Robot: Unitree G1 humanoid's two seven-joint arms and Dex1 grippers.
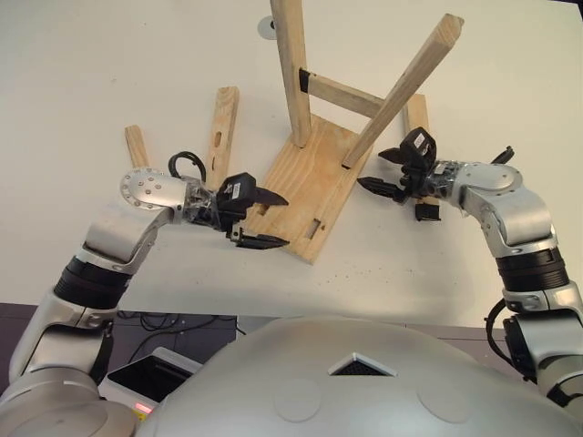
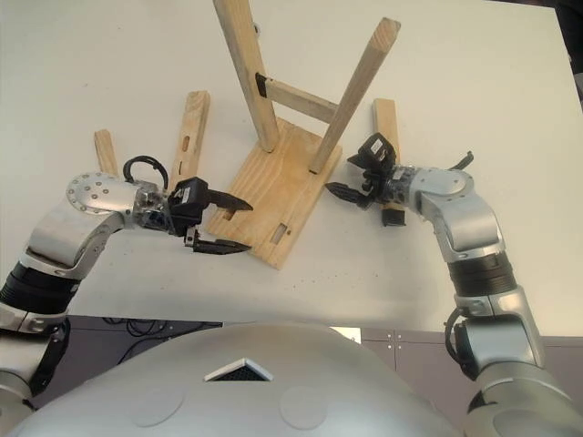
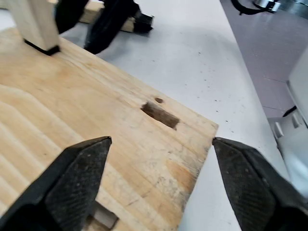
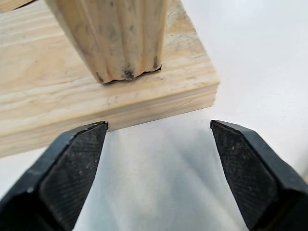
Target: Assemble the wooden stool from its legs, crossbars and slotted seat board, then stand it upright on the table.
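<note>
Left eye view: the slotted seat board (image 1: 305, 187) lies flat on the table (image 1: 109, 64). A left-hand leg (image 1: 293, 68) and a right-hand leg (image 1: 401, 91) stand in its far slots, joined by a crossbar (image 1: 346, 94). The left gripper (image 1: 284, 221) hangs spread and empty at the board's near-left edge. The right gripper (image 1: 372, 169), equally spread and empty, sits just beside the right-hand leg's foot.

Right eye view: a loose leg (image 2: 189, 127) and a short bar (image 2: 106, 150) lie left of the board. Another wooden piece (image 2: 386, 114) lies behind the right gripper, with its near end covered in black.

Left wrist view: an empty slot (image 3: 160, 115) waits near the board's corner.

Right wrist view: the leg looks fully seated.

The wood seems stiff, light and dry. I'd grip the loose leg mid-length, since the upright legs crowd any approach from the far side.
</note>
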